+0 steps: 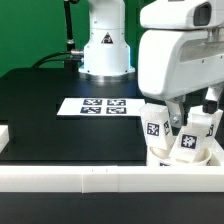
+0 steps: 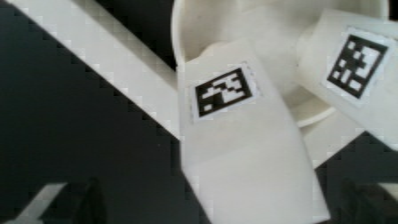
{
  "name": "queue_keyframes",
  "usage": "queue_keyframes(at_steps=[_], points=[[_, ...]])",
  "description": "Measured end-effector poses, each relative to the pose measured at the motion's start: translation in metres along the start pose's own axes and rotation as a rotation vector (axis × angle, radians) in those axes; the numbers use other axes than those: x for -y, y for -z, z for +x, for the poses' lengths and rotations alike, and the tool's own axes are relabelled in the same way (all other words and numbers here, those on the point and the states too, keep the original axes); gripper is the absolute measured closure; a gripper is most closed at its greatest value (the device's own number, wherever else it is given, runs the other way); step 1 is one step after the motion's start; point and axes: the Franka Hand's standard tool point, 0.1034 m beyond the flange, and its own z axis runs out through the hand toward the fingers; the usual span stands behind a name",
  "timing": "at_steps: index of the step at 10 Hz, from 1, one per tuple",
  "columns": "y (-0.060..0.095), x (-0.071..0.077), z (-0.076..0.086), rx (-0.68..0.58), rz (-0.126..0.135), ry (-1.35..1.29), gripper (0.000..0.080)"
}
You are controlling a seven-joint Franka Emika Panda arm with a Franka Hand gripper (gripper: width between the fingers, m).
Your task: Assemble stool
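Note:
The white round seat (image 1: 172, 158) lies at the exterior view's right front, against the front rail. Three white tagged legs stand tilted on it: one on the left (image 1: 153, 126), one in the middle (image 1: 188, 143), one on the right (image 1: 207, 127). My gripper (image 1: 190, 116) hangs right above them, its dark fingers spread either side of the middle leg's top. In the wrist view that leg (image 2: 231, 120) runs between my gripper (image 2: 210, 206), with a gap to each finger (image 2: 43, 204). A second leg (image 2: 365, 58) and the seat's curved edge (image 2: 317, 118) show behind.
The marker board (image 1: 100, 105) lies mid-table, in front of the robot base (image 1: 105, 45). A long white border rail (image 1: 90, 180) runs along the front; it also crosses the wrist view (image 2: 98, 55). A short rail piece (image 1: 4, 135) sits at the exterior view's left.

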Motion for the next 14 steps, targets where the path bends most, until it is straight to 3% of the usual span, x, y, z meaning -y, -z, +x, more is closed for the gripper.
queue_keyframes(at_steps=[3, 8, 9, 10, 11, 14], points=[[-0.001, 0.001, 0.000, 0.023, -0.023, 0.285, 0.0150], [-0.005, 0.003, -0.001, 0.031, -0.021, 0.295, 0.0152], [-0.008, 0.004, -0.002, 0.034, -0.018, 0.295, 0.0290], [-0.011, 0.004, -0.003, 0.037, -0.015, 0.293, 0.0290], [-0.012, 0.004, -0.003, 0.037, -0.016, 0.292, 0.0462], [-0.012, 0.004, -0.003, 0.035, -0.018, 0.278, 0.0462]])
